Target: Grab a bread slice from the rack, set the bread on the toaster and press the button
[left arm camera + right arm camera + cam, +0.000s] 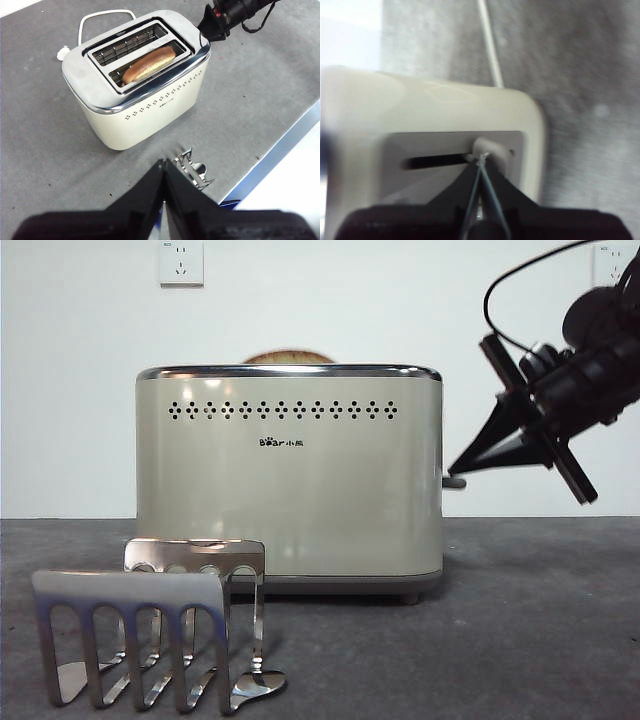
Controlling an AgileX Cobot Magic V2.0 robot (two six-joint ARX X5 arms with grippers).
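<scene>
1. Pressing my right gripper (481, 159), jaws closed to a point, against the toaster lever (489, 148) on the end panel, I meet it at the end of its dark slot (436, 161).
2. In the front view that gripper (455, 468) enters from the upper right of the frame and touches the toaster (290, 475) at its right side, about mid-height.
3. The slice of bread (149, 64) sits in one slot of the toaster, its brown crust showing above the chrome rim (131, 96); the other slot is empty.
4. My left gripper (164, 167) hangs at the bottom centre of its frame, jaws closed on nothing, above the grey table (40, 150).
5. The rack (160, 625) stands empty at the lower left of the front view, in front of the toaster.
6. A white cord (102, 16) loops behind the toaster.
</scene>
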